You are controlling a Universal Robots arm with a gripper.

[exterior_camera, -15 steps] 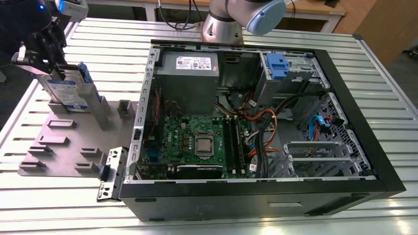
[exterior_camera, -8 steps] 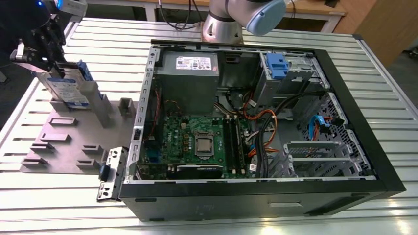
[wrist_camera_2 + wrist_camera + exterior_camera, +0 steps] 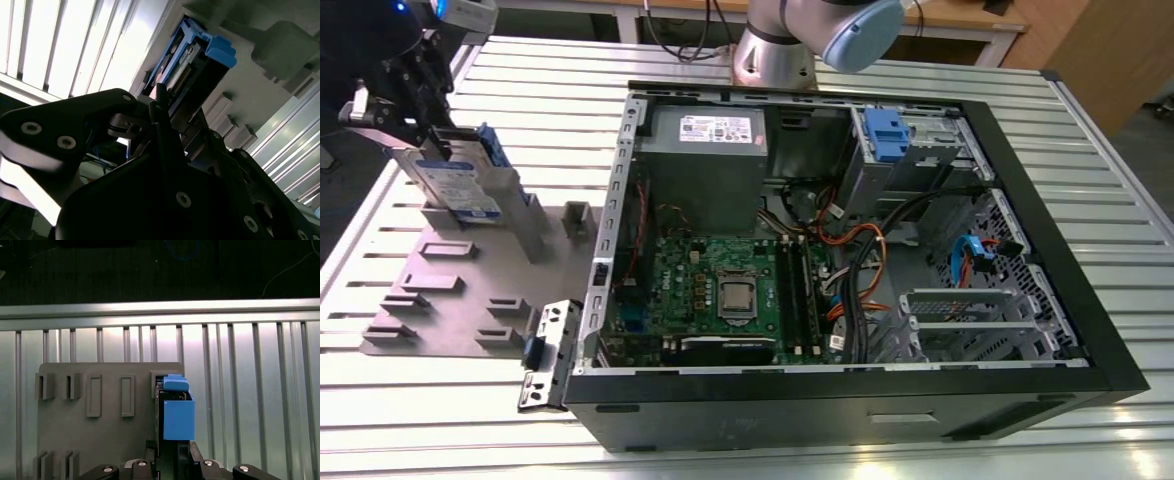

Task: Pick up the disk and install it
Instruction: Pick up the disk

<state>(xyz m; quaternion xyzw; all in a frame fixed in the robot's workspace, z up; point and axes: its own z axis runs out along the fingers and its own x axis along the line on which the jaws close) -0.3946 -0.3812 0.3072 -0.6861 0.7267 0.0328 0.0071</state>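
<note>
The disk (image 3: 455, 184) is a silver-grey hard drive with a white-and-blue label and a blue carrier frame. It stands on edge over the grey fixture plate (image 3: 443, 302) at the exterior view's left. My gripper (image 3: 438, 150) is shut on its upper edge from above. Its lower edge still sits in the plate's upright holder (image 3: 523, 228). In both wrist views the disk (image 3: 176, 415) (image 3: 196, 59) shows edge-on, with the black fingers (image 3: 186, 459) (image 3: 159, 107) on either side of it.
The open computer case (image 3: 1081, 330) lies on the slatted metal table (image 3: 454, 400), at the exterior view's right of the fixture plate. Inside it are the motherboard (image 3: 720, 295), a grey power supply (image 3: 707, 130), a metal cage with a blue latch (image 3: 887, 135) and loose cables (image 3: 854, 260).
</note>
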